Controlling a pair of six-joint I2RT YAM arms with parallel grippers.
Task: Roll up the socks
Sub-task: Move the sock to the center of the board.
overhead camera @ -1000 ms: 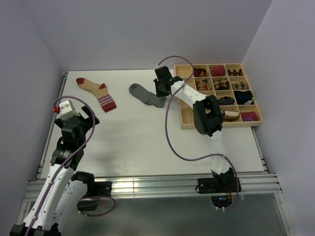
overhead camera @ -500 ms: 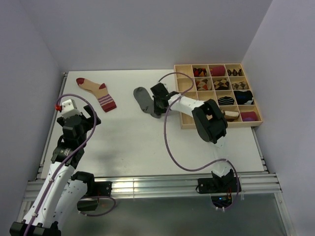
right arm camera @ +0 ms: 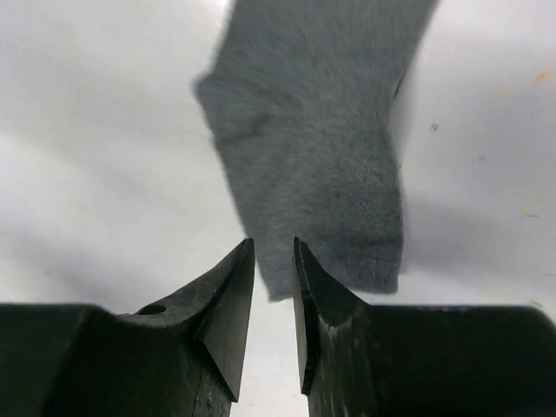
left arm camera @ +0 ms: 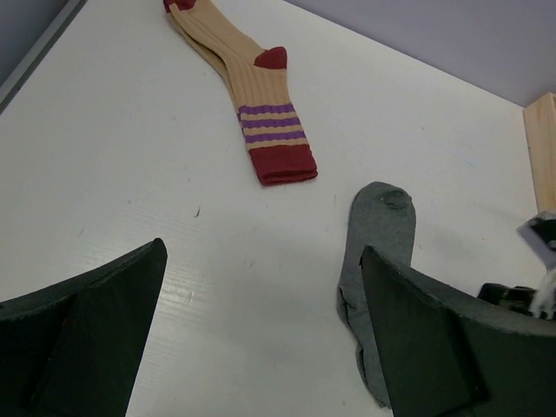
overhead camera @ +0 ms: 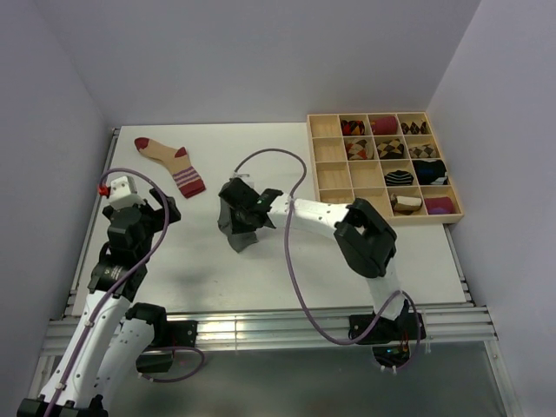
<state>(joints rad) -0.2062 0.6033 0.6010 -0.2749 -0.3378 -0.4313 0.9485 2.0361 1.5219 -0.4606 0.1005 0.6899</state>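
**Step in hand:** repositioning, before the roll. The R gripper (overhead camera: 242,216) is empty, above the grey sock (overhead camera: 236,236) at mid-worktop. In the right wrist view its jaws stand narrow, a thin slit between the tips, and the sock's cuff edge (right arm camera: 321,156) appears beyond that slit. Judged: not pinched at the cuff, though the cuff itself is partly hidden. In the left wrist view the sock lies flat, toe toward the far edge.

The L gripper (left arm camera: 261,252) hovers near the left edge with jaws wide and nothing between them. The beige sock (overhead camera: 169,161) lies flat near the far-left corner, well apart from both arms. The wooden tray (overhead camera: 313,174) sits at the far-right corner and holds rolled bundles.

**Next move (judgement):**
- Check the sock lies straight.
- Re-grip one end and fold it over itself toward the other end.
- The L gripper is probably needed to pin the free end, since soft fabric slides on a smooth top.

**Change vs. earlier frames:**
- 1 s ago the grey sock lay near the far edge, just beside the tray's left wall. It now sits at mid-worktop with the R arm swung left.
- The beige sock has not moved.
- L arm approx. the same pose.
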